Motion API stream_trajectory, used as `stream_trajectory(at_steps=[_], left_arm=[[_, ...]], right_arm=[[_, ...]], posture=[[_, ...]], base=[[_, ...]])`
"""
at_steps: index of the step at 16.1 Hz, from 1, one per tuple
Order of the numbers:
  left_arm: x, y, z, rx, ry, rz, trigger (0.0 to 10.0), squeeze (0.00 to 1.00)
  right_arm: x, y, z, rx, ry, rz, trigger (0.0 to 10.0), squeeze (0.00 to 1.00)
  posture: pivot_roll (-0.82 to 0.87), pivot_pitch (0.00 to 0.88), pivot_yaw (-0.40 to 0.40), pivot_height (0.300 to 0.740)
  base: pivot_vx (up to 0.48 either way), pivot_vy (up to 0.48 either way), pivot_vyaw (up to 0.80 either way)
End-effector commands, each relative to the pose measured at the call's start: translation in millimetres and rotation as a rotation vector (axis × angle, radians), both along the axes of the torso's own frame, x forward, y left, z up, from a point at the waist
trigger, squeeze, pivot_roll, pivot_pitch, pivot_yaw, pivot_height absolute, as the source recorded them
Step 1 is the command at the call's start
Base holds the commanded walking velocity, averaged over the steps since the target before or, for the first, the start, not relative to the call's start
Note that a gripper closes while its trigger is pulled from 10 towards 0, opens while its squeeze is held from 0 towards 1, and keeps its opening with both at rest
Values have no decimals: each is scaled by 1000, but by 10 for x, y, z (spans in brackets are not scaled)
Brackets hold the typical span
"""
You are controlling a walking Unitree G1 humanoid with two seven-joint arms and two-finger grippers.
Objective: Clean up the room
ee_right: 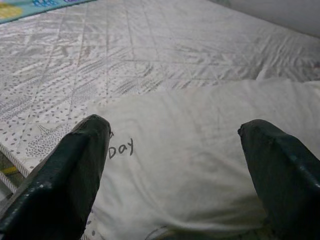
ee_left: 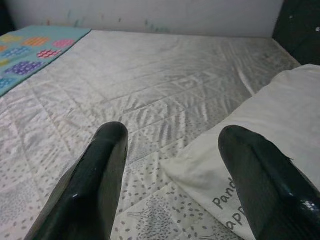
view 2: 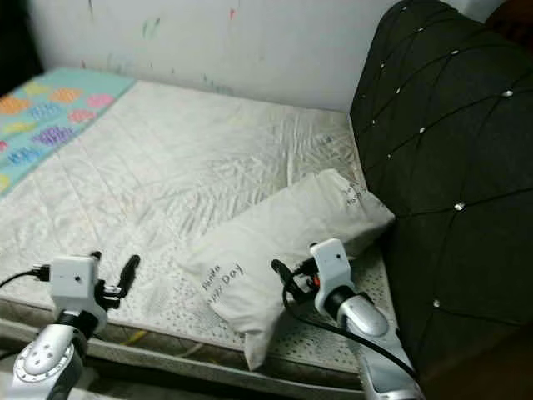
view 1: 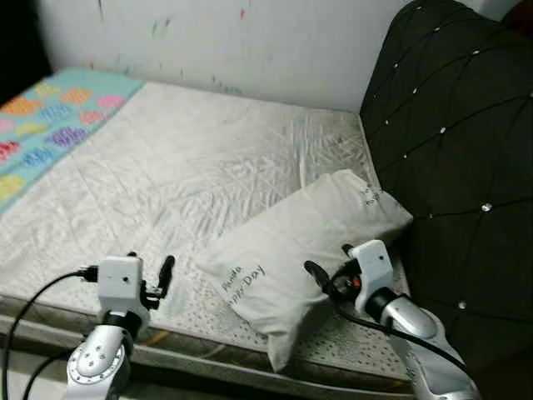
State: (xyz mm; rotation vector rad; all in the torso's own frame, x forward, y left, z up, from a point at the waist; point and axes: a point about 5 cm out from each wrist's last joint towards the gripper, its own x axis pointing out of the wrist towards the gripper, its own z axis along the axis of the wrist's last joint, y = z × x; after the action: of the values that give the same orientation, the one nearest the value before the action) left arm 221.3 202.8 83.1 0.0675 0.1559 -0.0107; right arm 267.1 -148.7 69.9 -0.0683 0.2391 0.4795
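Observation:
A white pillow (view 1: 291, 242) with handwritten lettering lies at an angle on the bare quilted mattress (view 1: 183, 167), close to the headboard. My right gripper (view 1: 331, 262) hovers open just above the pillow's near end; in the right wrist view the pillow (ee_right: 200, 150) spans the gap between the two black fingers (ee_right: 65, 175). My left gripper (view 1: 150, 267) is open over the mattress's front edge, left of the pillow, holding nothing. The left wrist view has the pillow's corner (ee_left: 260, 130) beside one of its fingers (ee_left: 95, 185).
A black tufted headboard (view 1: 458, 150) rises at the right, against the pillow's far end. A colourful patterned blanket (view 1: 42, 117) covers the mattress's far left corner. A white wall (view 1: 250, 42) with small paint marks runs behind the bed.

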Motion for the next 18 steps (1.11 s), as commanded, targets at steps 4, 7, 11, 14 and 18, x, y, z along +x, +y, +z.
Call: stream_trajectory(at_steps=[4, 7, 11, 14, 18], left_arm=[[-160, 46, 0, -34, -40, 146, 10000, 0], [-255, 164, -52, -54, -6, 283, 10000, 0], [67, 88, -2, -10, -34, 202, 10000, 0], [219, 59, -249, -48, 70, 168, 10000, 0], [187, -76, -332, -89, 101, 105, 10000, 0]], right_arm=[[162, 22, 41, -39, -38, -110, 10000, 0], [225, -120, -109, -42, 26, -385, 10000, 0], [314, -20, -53, 43, -34, -411, 10000, 0], [226, -350, -169, -207, -60, -536, 10000, 0], [-61, -810, -259, -184, -47, -567, 10000, 0]], posture=[[34, 0, -167, 740], [44, 0, -156, 740], [-5, 0, -86, 740], [-83, 0, -44, 740], [-126, 0, -43, 740]], base=[[0, 0, 0], [0, 0, 0], [0, 0, 0], [0, 0, 0], [0, 0, 0]])
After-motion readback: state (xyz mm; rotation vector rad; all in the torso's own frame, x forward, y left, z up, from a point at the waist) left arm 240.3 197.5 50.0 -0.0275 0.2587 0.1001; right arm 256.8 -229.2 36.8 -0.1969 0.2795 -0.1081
